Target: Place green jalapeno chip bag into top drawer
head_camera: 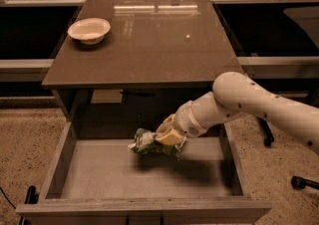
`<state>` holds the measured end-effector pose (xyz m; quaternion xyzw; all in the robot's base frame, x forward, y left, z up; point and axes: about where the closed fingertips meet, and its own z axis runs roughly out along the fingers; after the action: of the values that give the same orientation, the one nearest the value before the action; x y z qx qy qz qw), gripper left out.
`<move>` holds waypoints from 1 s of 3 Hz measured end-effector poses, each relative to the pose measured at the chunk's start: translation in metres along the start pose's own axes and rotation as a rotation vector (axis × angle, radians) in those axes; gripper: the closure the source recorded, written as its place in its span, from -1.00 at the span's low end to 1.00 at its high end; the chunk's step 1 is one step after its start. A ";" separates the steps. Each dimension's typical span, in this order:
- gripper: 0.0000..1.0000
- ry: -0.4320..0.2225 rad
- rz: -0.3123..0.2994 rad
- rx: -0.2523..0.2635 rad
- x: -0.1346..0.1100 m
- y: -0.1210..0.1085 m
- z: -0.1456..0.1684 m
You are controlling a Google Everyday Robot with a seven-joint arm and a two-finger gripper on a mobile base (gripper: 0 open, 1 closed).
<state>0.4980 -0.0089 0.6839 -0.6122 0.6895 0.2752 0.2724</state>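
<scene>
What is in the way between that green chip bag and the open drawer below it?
Nothing visible. The pincer grips the green jalapeno chip bag above the top drawer, which is pulled open, with only the bare drawer bottom showing beneath the bag.

No legible text — chip bag print unreadable; jaws holding it over top drawer.

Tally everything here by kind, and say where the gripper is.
green jalapeno chip bag: 1, held by the gripper over the open top drawer
white bowl: 1, on the table
top drawer: 1
table: 1
Total: 4
</scene>
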 end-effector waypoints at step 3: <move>-1.00 0.000 0.000 0.000 0.000 0.000 0.000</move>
<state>0.4979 -0.0087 0.6838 -0.6122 0.6894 0.2753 0.2723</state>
